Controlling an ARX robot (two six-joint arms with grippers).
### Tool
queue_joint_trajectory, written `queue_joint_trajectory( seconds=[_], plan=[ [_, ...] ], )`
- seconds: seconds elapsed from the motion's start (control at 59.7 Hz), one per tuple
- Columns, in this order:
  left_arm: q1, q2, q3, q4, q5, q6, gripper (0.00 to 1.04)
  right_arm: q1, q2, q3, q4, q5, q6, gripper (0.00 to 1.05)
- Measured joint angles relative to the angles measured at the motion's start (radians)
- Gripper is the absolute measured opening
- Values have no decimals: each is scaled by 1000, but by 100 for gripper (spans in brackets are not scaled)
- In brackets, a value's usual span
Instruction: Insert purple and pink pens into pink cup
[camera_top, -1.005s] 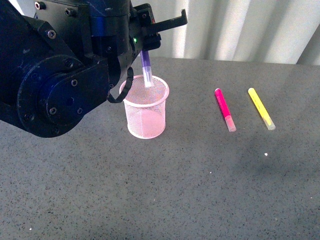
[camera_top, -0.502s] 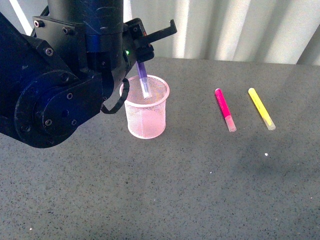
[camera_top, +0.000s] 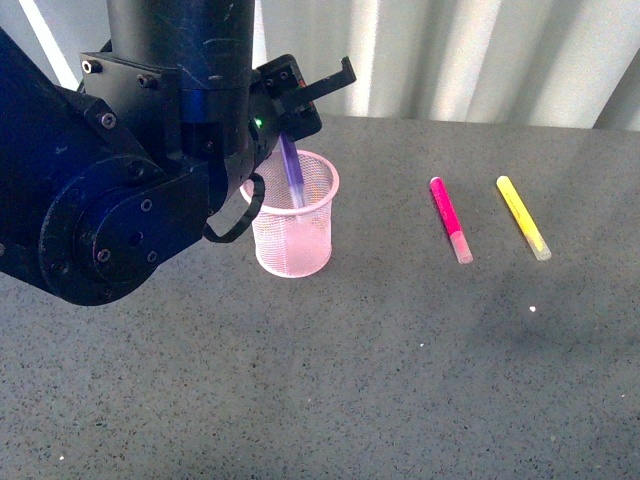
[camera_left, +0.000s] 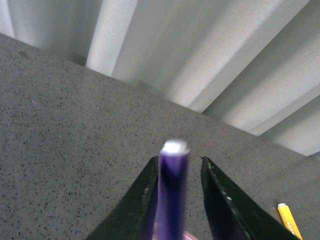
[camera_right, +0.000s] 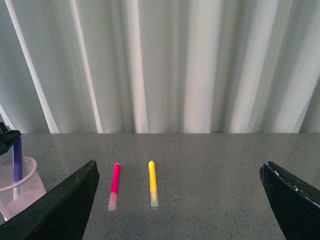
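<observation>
The pink mesh cup (camera_top: 293, 225) stands on the grey table left of centre. The purple pen (camera_top: 292, 170) stands tilted inside it, its upper part sticking out of the rim. My left gripper (camera_top: 300, 100) is open just above the cup; in the left wrist view the purple pen (camera_left: 172, 192) is blurred between the spread jaws. The pink pen (camera_top: 450, 219) lies flat right of the cup, and in the right wrist view (camera_right: 114, 185). My right gripper (camera_right: 180, 200) is open wide, away from the pens. The cup (camera_right: 19, 192) shows there too.
A yellow marker (camera_top: 523, 217) lies right of the pink pen, also in the right wrist view (camera_right: 153, 183). A pale pleated curtain (camera_top: 480, 55) hangs behind the table's far edge. My left arm's dark bulk (camera_top: 110, 170) fills the upper left of the front view.
The purple pen has moved down with the left gripper deeper into the cup. The left gripper has opened and come down to just above the rim.
</observation>
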Motion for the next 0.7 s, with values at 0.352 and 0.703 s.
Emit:
queue_joint_trajectory(
  seconds=[0.352,0.703],
  plan=[
    [23,-164,-43,-106,101,51,97,0,0,0,0,0,0,98],
    [39,-514,-156,-595,219,480,98,0,0,0,0,-1,0,98]
  ],
)
